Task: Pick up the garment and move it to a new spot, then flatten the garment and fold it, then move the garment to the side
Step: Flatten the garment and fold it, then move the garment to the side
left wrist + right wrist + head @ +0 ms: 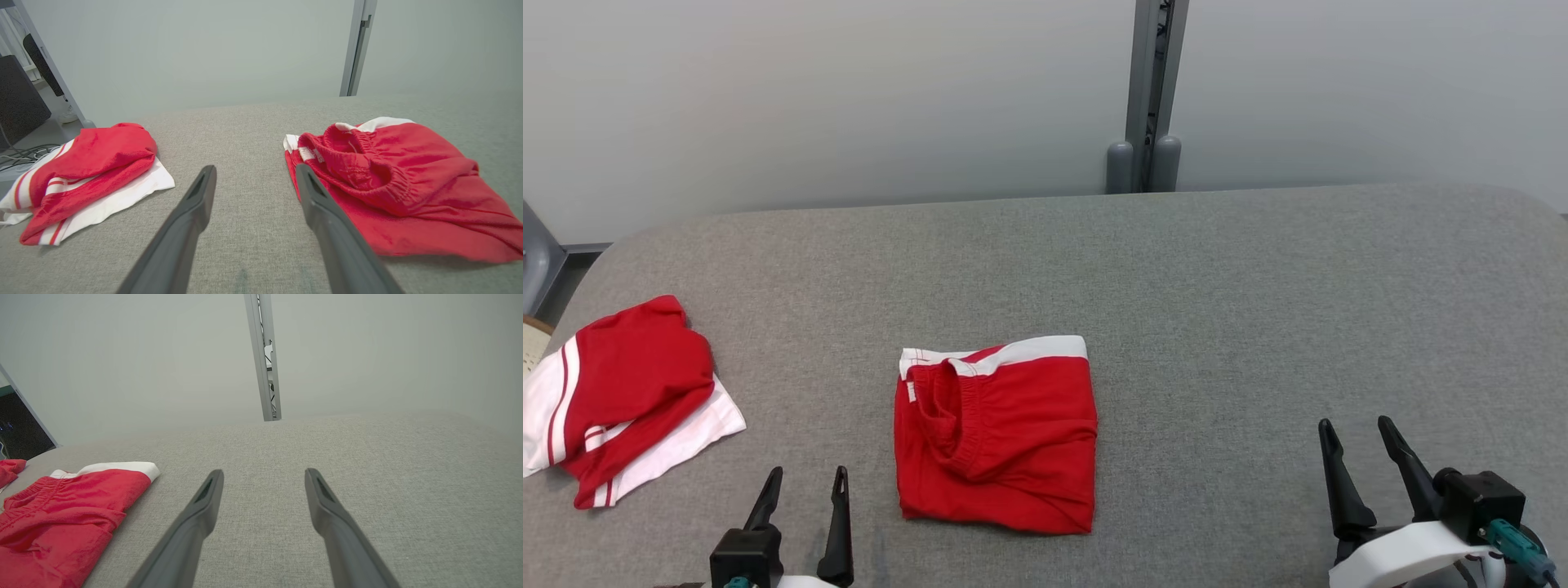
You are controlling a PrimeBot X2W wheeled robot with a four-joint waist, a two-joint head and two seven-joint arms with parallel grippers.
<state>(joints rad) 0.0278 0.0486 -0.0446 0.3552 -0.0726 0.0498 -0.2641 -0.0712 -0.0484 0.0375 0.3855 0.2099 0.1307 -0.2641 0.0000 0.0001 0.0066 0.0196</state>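
- The left gripper (807, 474) hovers low over the grey padded table (1258, 310), its two dark fingers spread wide with nothing between them.
- The right gripper (1356, 425) is spread just as wide and holds nothing, with bare cloth under it.
- The folded red shorts (1005, 457) lie mid-table between the grippers, just beside the left one and well apart from the right, touching neither.
- From the head, the shorts read as a neat near-square with a white band along the far edge. The left wrist view adds the gathered elastic waistband standing up in a ridge.
- A red-and-white garment (621, 400) lies rumpled at the table's left edge.
- The left wrist view also takes in loose cables (20, 153) beyond that edge.
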